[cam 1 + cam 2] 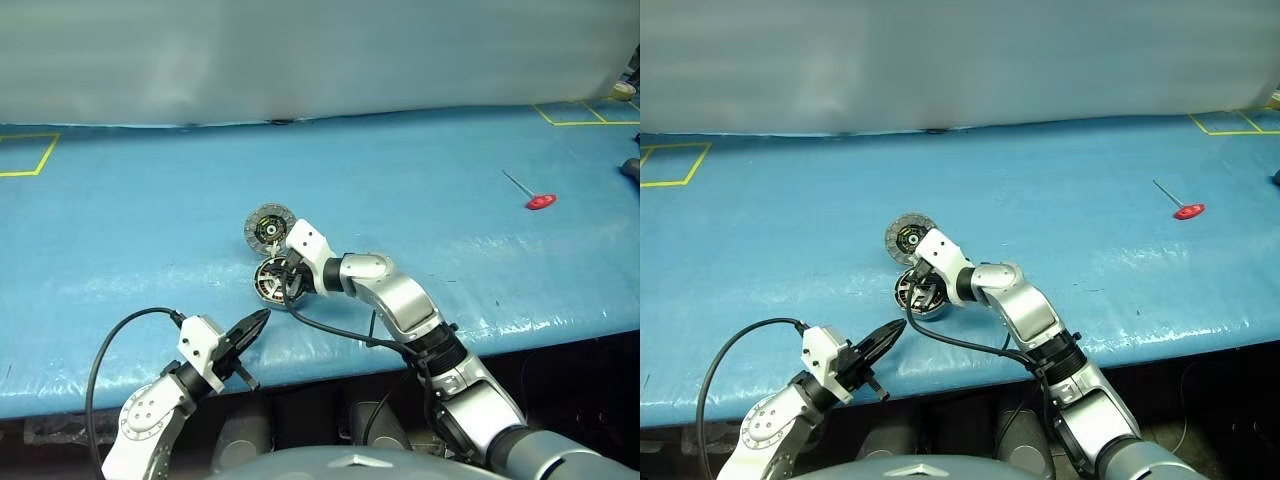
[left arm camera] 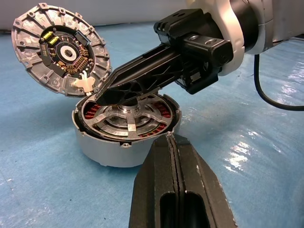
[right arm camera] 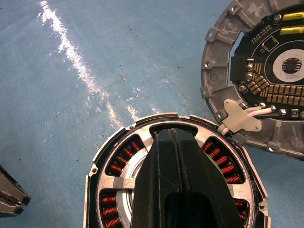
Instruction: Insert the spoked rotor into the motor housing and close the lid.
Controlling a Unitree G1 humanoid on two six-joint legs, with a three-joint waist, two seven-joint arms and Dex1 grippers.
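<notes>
With both grippers closed: one motor housing (image 1: pixel 272 279) holding one spoked rotor (image 2: pixel 127 121), one lid (image 1: pixel 270 227) propped alongside.

The short round grey metal motor housing (image 2: pixel 124 128) stands upright on the blue surface, open, showing red-brown windings. The flat silver spoked rotor (image 2: pixel 127 121) sits inside it. The round grey ribbed lid (image 2: pixel 61 48) leans tilted against the housing's rim, circuit face showing.
</notes>
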